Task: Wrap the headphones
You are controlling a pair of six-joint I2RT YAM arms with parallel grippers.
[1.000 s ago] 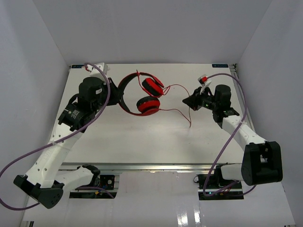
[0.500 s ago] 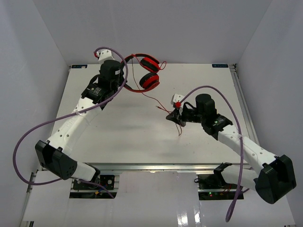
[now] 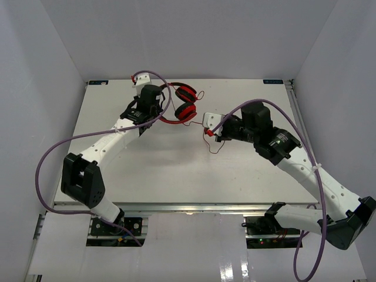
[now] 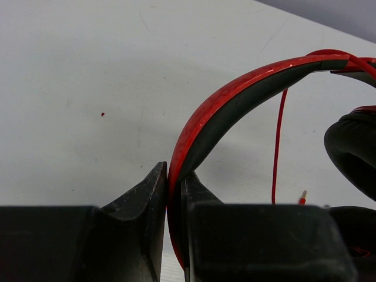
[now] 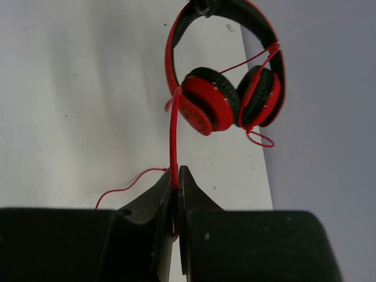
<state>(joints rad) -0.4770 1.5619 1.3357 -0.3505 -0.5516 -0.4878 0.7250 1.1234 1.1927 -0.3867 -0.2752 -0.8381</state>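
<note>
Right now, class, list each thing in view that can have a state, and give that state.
left gripper, shut on the headband
right gripper, shut on the cord
headphones, held by the headband, cord looped over them
cord, taut up to the right gripper, slack beyond

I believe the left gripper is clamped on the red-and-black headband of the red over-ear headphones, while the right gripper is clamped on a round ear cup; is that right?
Not quite: the right gripper is shut on the long thin red cord instead, as the right wrist view shows. The left gripper does clamp the red-and-black headband.
</note>
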